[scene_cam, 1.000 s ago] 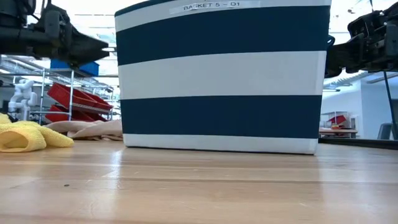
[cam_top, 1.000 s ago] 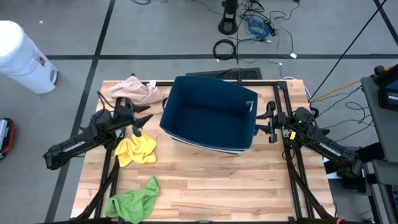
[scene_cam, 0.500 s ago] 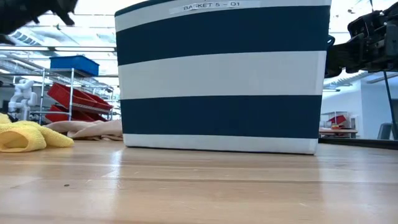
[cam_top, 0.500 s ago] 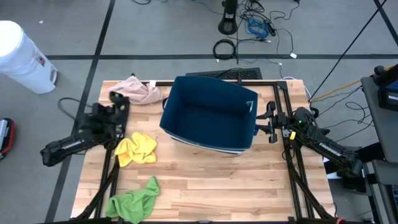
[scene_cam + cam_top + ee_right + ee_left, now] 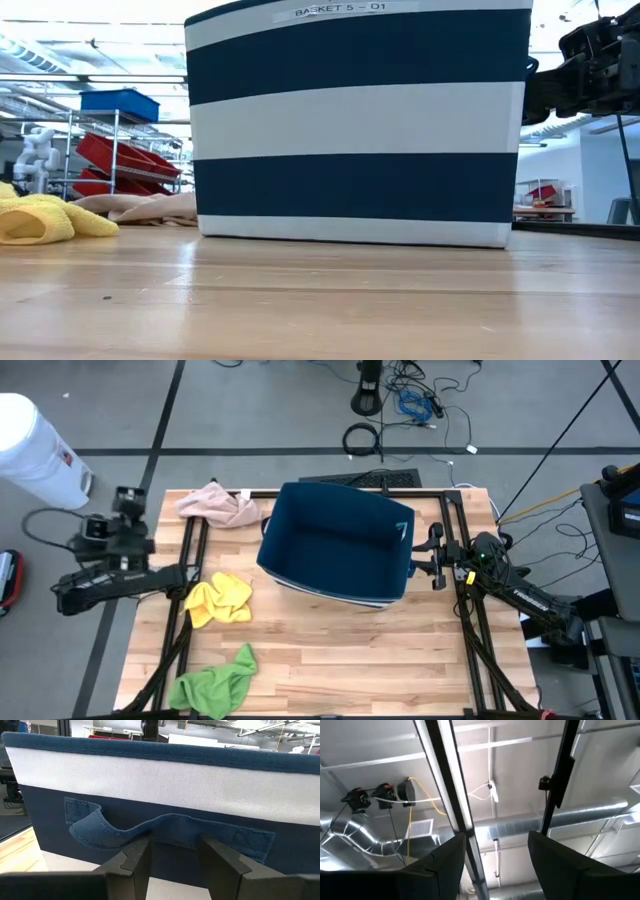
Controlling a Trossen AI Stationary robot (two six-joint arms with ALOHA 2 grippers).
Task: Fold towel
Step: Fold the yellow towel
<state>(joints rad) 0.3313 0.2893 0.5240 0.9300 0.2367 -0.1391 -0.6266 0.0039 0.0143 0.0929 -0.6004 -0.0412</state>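
Observation:
Three crumpled towels lie on the wooden table: a pink-beige one (image 5: 220, 506) (image 5: 140, 207) at the far left, a yellow one (image 5: 220, 600) (image 5: 40, 220) near the left middle, and a green one (image 5: 215, 680) at the near left. No gripper touches them. My left gripper (image 5: 125, 498) (image 5: 497, 840) is open, raised over the table's left edge and pointing up at the ceiling. My right gripper (image 5: 434, 556) (image 5: 175, 845) is open and level at the right side of the blue-and-white striped basket (image 5: 338, 545) (image 5: 360, 120), its fingers side by side just under the handle strap (image 5: 175, 826). My right gripper comes level from the table's right side at the basket's handle strap (image 5: 150, 827), which sags just above its two fingertips (image 5: 136, 851). Whether the fingers touch the strap or the basket wall, I cannot tell.
The basket stands at the table's middle and far side and fills most of the low view. Black frame rails (image 5: 185, 610) (image 5: 470, 610) run along the table's left and right sides. A white bin (image 5: 35, 450) and cables (image 5: 400, 405) are on the floor beyond.
My left gripper has risen from beside the pink-beige and yellow towels and drawn back toward the table's left edge, tipping from level to pointing upward; it has gone out of the low view and stayed open. The towels and basket have not moved.

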